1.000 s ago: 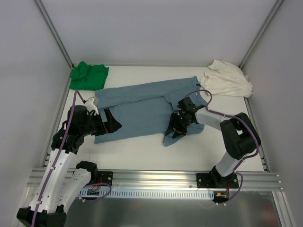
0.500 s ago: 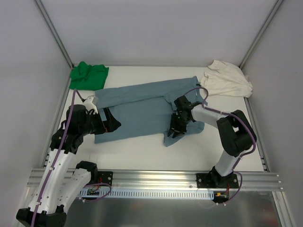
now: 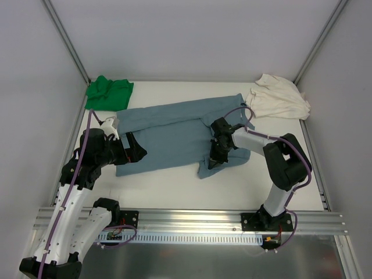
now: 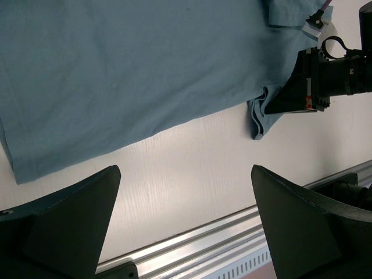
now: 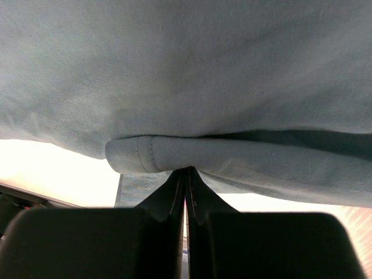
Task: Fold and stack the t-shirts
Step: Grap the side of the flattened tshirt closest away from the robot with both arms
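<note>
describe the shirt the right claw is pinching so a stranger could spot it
On the white table, the blue-grey t-shirt lies across the middle, the right claw pinching its near hem. Unlike the bunched green tee and cream tee in the far corners, it is spread flat.

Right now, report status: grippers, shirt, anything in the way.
Right gripper shut on blue-grey t-shirt, near edge. Left gripper open, at its left end. Green t-shirt and cream t-shirt bunched at far corners, away from both grippers.

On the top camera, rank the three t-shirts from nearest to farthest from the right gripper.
1. Blue-grey t-shirt, centre of the table, pinched in the right gripper.
2. Cream t-shirt, far right corner.
3. Green t-shirt, far left corner.
</note>
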`<state>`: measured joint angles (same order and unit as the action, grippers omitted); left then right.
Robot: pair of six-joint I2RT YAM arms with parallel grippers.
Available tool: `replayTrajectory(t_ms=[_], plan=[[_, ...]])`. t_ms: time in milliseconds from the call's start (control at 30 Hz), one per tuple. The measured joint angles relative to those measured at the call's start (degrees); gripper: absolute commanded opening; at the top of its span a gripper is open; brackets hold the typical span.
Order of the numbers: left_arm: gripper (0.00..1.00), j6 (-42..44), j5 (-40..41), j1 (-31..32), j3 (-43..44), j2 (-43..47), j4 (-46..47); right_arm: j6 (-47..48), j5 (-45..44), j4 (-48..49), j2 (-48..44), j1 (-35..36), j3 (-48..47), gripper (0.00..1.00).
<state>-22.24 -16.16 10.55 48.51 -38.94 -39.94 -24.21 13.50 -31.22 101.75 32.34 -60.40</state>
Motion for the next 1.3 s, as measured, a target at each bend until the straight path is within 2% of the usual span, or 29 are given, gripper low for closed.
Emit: replayTrajectory(t_ms=[333, 667, 733, 800, 833, 933, 1067, 1300], plan=[[0.99, 0.3, 0.0, 0.0, 0.0, 0.5, 0.0, 0.0, -3.3, -0.2, -2.0, 1.0, 0.5, 0.00], [0.99, 0.2, 0.0, 0.0, 0.0, 0.5, 0.2, 1.0, -8.9, -7.5, -13.8, 1.6, -0.5, 0.00], [0.99, 0.2, 0.0, 0.0, 0.0, 0.5, 0.2, 1.3, -9.8, -8.8, -14.7, 1.6, -1.3, 0.31], [0.99, 0.2, 0.0, 0.0, -0.2, 0.5, 0.3, 2.4, -10.3, -9.5, -14.8, 1.6, -1.4, 0.69], [0.99, 0.2, 0.0, 0.0, -0.2, 0.5, 0.3, 1.8, -10.4, -9.6, -14.8, 1.6, -1.3, 0.72], [0.99, 0.2, 0.0, 0.0, -0.2, 0.5, 0.3, 2.6, -10.5, -9.6, -14.5, 1.7, -0.7, 0.73], [0.99, 0.2, 0.0, 0.0, -0.2, 0.5, 0.3, 2.7, -10.5, -8.9, -11.8, 1.9, -0.7, 0.65], [0.99, 0.2, 0.0, 0.0, -0.2, 0.5, 0.3, 2.8, -10.8, -8.9, -5.2, 5.6, -3.1, 0.62]])
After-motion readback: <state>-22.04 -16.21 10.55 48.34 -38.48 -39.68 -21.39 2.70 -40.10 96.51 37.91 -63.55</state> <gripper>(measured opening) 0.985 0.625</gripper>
